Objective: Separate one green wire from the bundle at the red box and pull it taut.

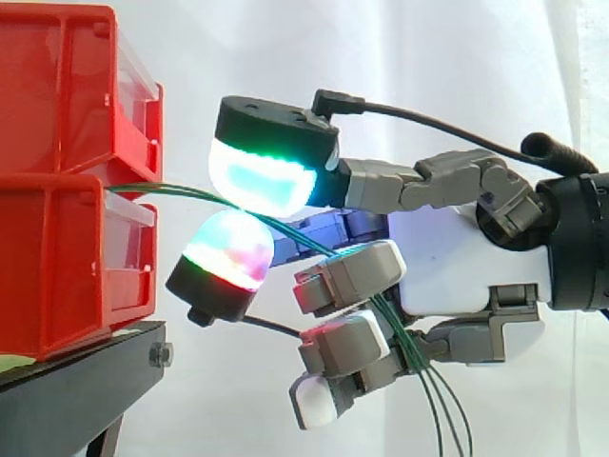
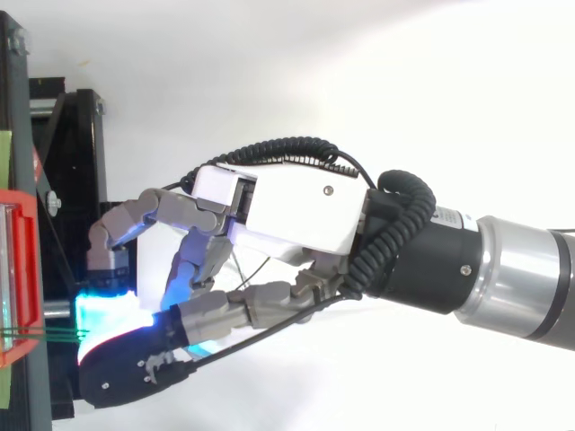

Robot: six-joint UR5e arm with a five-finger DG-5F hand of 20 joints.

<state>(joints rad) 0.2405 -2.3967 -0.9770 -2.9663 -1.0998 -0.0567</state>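
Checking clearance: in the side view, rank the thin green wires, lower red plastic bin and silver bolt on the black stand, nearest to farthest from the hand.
1. Thin green wires: pinched between the hand's glowing pads.
2. Lower red plastic bin: just left of the pads.
3. Silver bolt: lower left, on the black stand.

White curtain behind, black stand at lower left

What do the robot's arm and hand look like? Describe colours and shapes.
The hand has a white boxy palm, grey jointed fingers and thick black-backed fingertip pads glowing cyan, green and red. A black cylindrical wrist joins it to the silver arm.
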